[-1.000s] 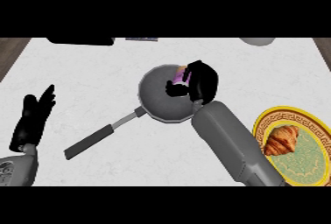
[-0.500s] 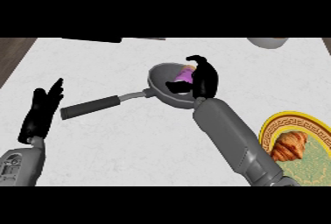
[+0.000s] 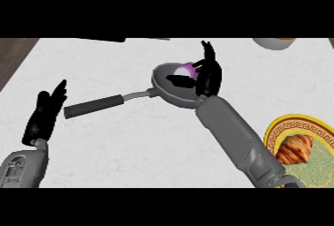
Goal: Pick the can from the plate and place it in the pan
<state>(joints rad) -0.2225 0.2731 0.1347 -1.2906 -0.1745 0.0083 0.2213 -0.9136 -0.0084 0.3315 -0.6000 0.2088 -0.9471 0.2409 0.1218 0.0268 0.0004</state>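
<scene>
White, faintly marbled bench (image 3: 143, 145) fills the view; a strip of dark wood floor (image 3: 13, 48) shows at the far left corner.

1. Right forearm (image 3: 228, 128): grey. It enters from the near right and runs up to the far centre.
2. Plate (image 3: 275, 132): round, gold-patterned rim, green centre. It is at the near right edge, partly cut off by the view and partly covered by the right forearm.
3. Pan (image 3: 168, 93): grey, at the far centre of the bench. Its dark handle (image 3: 94, 106) points left and slightly near.
4. Left hand (image 3: 44, 117): at the left edge, open and at rest with the fingers straight and pointing far. It holds nothing. It is just beside the tip of the handle without touching it.
5. Right hand (image 3: 210, 75): over the right side of the pan. The fingers are extended toward the far side and are not curled round anything.
6. Croissant (image 3: 295, 149): brown, lying on the plate.
7. Can (image 3: 184, 69): purple and white. It is inside the pan, at its far side, just left of the right hand. Contact with the palm cannot be determined.
8. Bowl (image 3: 274, 43): at the far right edge, only partly in view.
</scene>
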